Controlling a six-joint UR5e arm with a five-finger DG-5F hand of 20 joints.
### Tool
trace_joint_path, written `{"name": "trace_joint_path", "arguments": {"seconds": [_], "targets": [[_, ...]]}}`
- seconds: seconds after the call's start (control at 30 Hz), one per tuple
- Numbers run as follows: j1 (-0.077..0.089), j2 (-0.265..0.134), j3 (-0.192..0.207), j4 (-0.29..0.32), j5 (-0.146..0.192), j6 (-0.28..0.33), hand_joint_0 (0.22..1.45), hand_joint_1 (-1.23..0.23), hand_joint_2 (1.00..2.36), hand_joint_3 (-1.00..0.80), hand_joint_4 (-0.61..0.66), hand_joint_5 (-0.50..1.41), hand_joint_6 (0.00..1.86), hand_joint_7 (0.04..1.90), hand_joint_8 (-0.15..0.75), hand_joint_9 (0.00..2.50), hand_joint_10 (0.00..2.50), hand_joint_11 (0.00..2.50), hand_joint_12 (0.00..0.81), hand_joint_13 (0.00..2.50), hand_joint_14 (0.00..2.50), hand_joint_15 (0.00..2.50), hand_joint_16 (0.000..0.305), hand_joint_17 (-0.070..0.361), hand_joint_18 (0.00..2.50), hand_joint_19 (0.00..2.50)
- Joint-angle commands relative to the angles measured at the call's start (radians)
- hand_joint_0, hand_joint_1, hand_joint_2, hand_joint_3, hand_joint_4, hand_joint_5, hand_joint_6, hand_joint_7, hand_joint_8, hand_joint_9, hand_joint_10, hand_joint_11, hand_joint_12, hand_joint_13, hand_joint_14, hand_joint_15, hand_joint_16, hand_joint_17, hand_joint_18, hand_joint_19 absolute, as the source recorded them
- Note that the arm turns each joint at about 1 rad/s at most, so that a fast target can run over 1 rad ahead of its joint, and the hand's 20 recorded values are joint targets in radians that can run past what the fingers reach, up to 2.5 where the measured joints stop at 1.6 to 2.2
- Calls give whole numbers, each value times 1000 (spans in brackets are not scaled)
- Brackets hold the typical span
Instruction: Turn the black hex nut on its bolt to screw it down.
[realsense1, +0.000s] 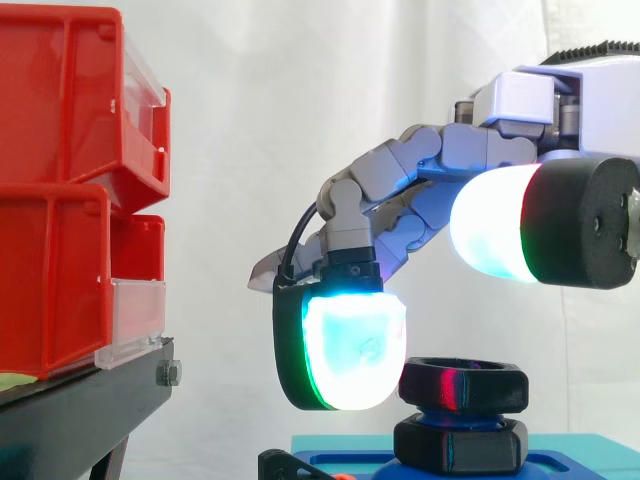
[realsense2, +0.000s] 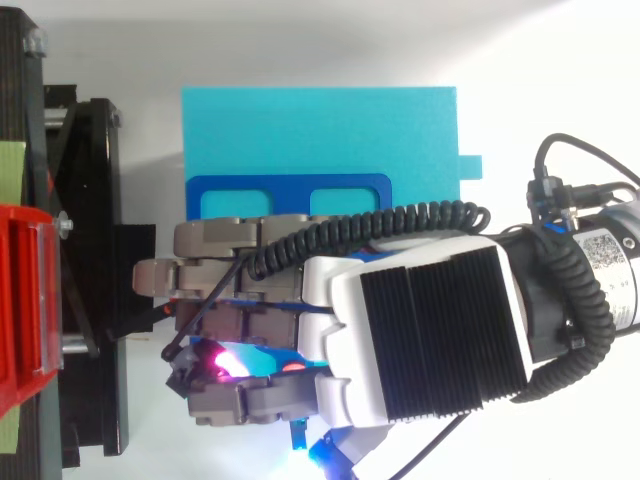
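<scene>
The black hex nut (realsense1: 463, 385) sits on top of its bolt, above a second black hex piece (realsense1: 460, 443) on the blue fixture (realsense2: 285, 192). My hand (realsense1: 400, 190) reaches in from the right and hovers over the nut, with its fingers bent downward. One glowing cyan-white fingertip pad (realsense1: 345, 350) hangs against the nut's left side. The large white thumb pad (realsense1: 495, 225) is raised above the nut, well apart from it. Nothing is pinched between them. From above, my hand (realsense2: 420, 330) covers the nut and bolt.
Stacked red bins (realsense1: 70, 190) on a black stand (realsense1: 90, 400) rise at the left, a short gap from the fingertip. The blue fixture rests on a cyan block (realsense2: 320, 130). A white curtain hangs behind.
</scene>
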Motion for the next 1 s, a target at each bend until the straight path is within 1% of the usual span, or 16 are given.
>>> {"name": "trace_joint_path", "arguments": {"seconds": [0.0,0.13,0.2,0.3,0.5,0.53,0.63,0.67,0.73,0.77,0.83,0.87,0.9,0.97], "targets": [[1,-2,0,-1,-3,0,502,-169,1000,-500,144,-51,703,1064,242,813,7,195,284,504,0,0,44,100,408,199],[-4,-2,0,-1,-3,-12,502,-170,1000,-500,142,-52,704,1078,242,813,9,195,285,503,0,0,44,100,407,207],[-8,-2,-2,-6,-5,-31,502,-170,1000,-500,145,-52,706,1074,243,812,9,194,283,503,0,3,44,100,406,207],[-10,-2,0,-9,-8,-41,503,-170,1000,-500,140,-52,708,1073,243,813,7,188,284,504,0,0,44,99,405,207],[-22,-2,-2,-20,-23,-55,503,-170,1000,-500,142,-52,711,1085,244,815,7,195,283,506,0,1,44,100,410,208],[-30,-2,-2,-23,-26,-60,503,-170,1000,-500,142,-52,711,1084,243,818,7,190,283,506,0,0,44,100,409,208],[-37,-2,-2,-31,-40,-69,503,-170,1000,-500,141,-52,712,1091,244,822,7,191,283,507,0,9,44,100,410,207],[-37,-2,-2,-31,-40,-69,503,-170,1000,-500,142,-52,713,1090,244,822,7,191,282,507,0,11,44,100,410,207],[-47,-2,-2,-37,-46,-74,503,-170,1000,-500,139,-52,713,1089,244,822,7,202,283,510,0,12,44,100,408,207],[-48,-2,-2,-38,-48,-74,503,-170,1000,-500,138,-53,714,1088,243,824,7,196,283,510,0,11,44,100,409,207],[-59,-2,-2,-38,-57,-78,503,-170,1000,-500,136,-53,716,1084,245,819,7,197,283,510,0,15,44,100,411,208],[-60,-2,-2,-38,-59,-80,503,-170,1000,-500,144,-53,716,1090,245,819,7,197,284,512,0,19,44,100,411,207],[-67,-2,-2,-38,-63,-83,503,-170,1000,-500,143,-53,717,1088,248,821,7,197,284,513,0,25,44,100,410,206],[-71,-2,-2,-38,-68,-86,503,-170,1000,-500,141,-54,718,1084,246,822,7,197,284,515,0,23,44,100,411,210]]}}
